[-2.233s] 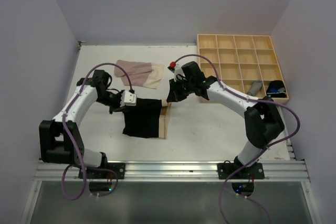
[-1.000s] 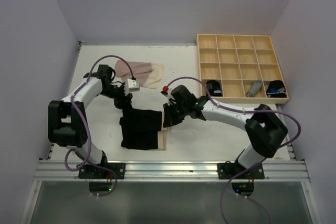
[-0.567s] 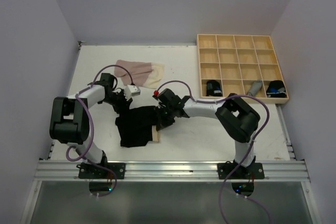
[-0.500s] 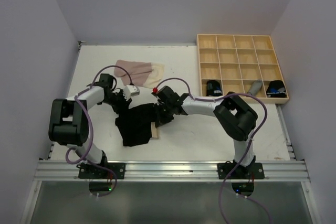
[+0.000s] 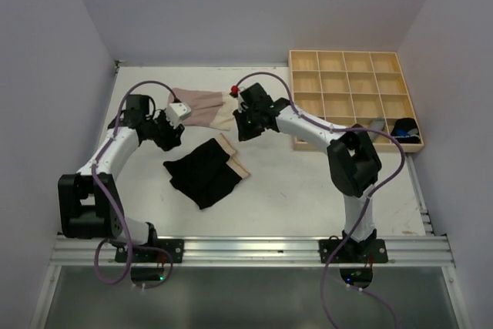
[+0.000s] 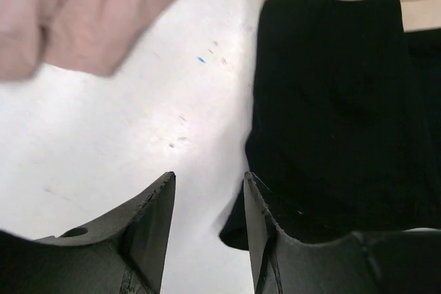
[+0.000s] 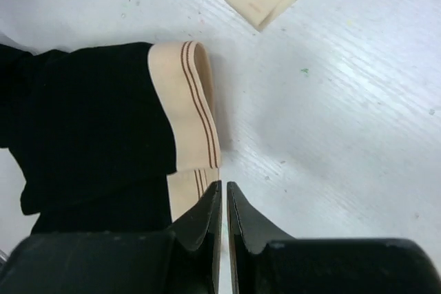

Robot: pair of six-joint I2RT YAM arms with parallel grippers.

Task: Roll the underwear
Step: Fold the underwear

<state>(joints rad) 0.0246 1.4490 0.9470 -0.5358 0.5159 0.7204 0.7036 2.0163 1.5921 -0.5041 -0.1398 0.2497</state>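
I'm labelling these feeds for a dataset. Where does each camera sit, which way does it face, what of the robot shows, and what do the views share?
Top external: above and behind the bases, looking down at the table; both arms show whole.
Left wrist: on the left arm, facing down; left gripper open at the black underwear edge.
Right wrist: facing down; right gripper shut beside its beige waistband.
Shared: the black underwear, in all three.

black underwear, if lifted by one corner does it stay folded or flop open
Probably flops open: the black underwear lies flat in soft, uneven folds, so it looks thin and limp. A push would likely bunch it rather than slide it whole. The striped beige waistband looks thicker, so it may give a firmer hold.
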